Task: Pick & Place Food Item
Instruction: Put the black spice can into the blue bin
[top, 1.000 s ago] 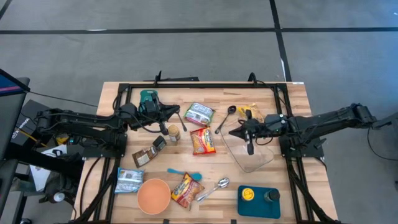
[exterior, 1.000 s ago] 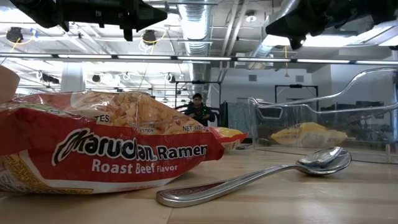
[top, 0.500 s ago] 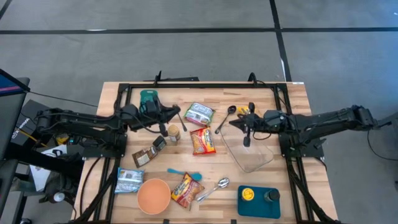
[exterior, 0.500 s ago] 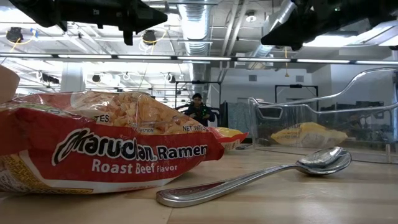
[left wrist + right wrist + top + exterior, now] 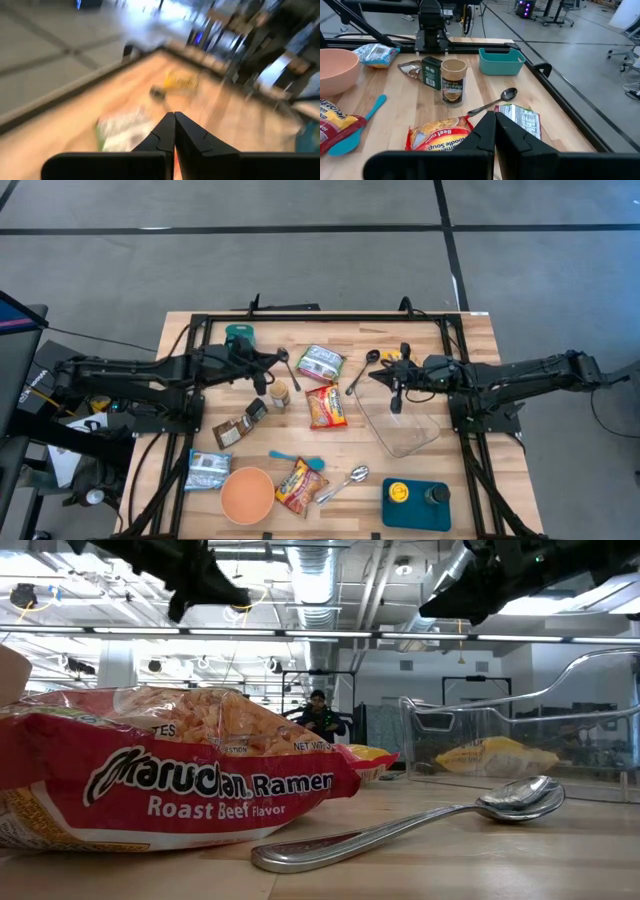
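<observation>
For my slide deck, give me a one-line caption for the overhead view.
Both shut grippers, left gripper and right gripper, hover over a wooden table scattered with food packets.

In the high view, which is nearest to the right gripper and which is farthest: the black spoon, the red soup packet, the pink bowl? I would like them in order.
Measured from the right gripper, shut, above the table's far right part:
1. Black spoon: just beside it, toward the middle.
2. Red soup packet: centre of the table, nearer the front.
3. Pink bowl: front edge, left side.
</observation>
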Robot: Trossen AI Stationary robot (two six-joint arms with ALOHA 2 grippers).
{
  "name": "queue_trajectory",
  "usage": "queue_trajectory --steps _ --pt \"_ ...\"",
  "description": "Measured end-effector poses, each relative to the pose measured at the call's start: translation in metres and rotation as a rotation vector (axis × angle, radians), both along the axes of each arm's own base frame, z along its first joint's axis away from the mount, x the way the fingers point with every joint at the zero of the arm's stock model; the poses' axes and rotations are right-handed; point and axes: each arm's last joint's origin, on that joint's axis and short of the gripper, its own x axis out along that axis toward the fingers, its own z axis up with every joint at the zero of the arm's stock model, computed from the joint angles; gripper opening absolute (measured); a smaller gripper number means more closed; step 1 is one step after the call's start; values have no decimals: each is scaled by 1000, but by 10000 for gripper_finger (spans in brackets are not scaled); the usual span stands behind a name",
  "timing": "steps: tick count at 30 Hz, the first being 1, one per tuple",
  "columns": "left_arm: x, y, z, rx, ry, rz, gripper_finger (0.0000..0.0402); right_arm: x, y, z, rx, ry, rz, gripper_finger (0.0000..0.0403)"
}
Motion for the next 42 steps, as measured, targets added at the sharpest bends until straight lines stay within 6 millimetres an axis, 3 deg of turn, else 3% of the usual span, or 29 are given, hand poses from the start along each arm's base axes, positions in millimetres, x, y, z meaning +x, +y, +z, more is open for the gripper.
queue_trajectory --steps 9,27,42 --pt "-18 -3 -4 -218 268 93 0 0 -5 0 -7 1 -22 1" --pt "-38 -38 -19 -405 481 123 0 0 -7 0 -3 1 -33 1" --pt "-17 -64 -49 -356 596 234 0 2 -7 -2 14 6 -38 1"
